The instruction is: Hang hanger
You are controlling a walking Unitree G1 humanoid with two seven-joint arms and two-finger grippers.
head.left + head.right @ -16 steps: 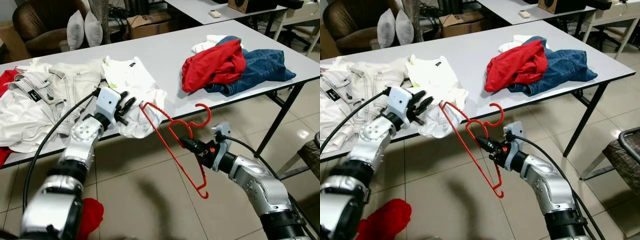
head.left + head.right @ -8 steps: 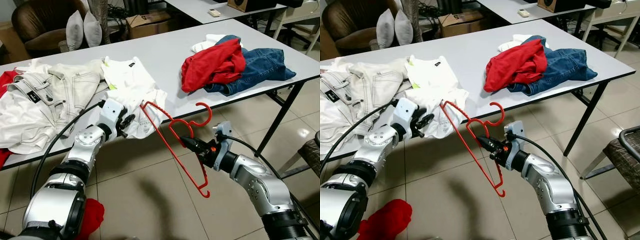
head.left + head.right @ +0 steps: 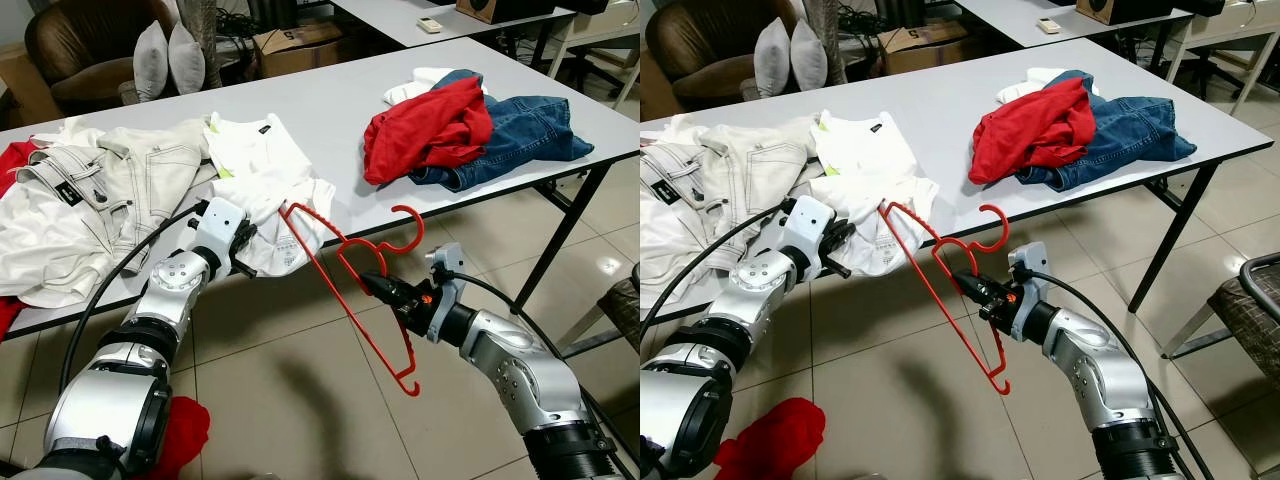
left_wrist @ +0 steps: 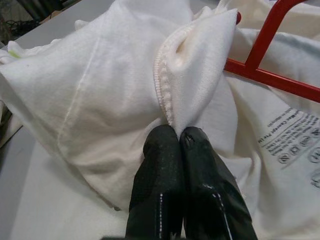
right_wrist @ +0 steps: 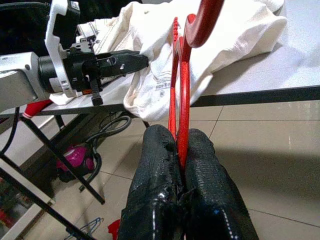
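Pincers pinch ribbed hem [image 4: 161, 82], plastic hanger [image 3: 352, 282].

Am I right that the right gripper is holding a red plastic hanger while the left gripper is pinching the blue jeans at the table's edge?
Not quite: the left gripper is pinching the white T-shirt hanging over the table's edge, not the blue jeans, which lie untouched further along the table; the left wrist view shows this. The right gripper does hold the red plastic hanger.

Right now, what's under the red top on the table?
Blue jeans lie under the red top, with a white garment poking out behind. How far either runs beneath is hidden by the red cloth.
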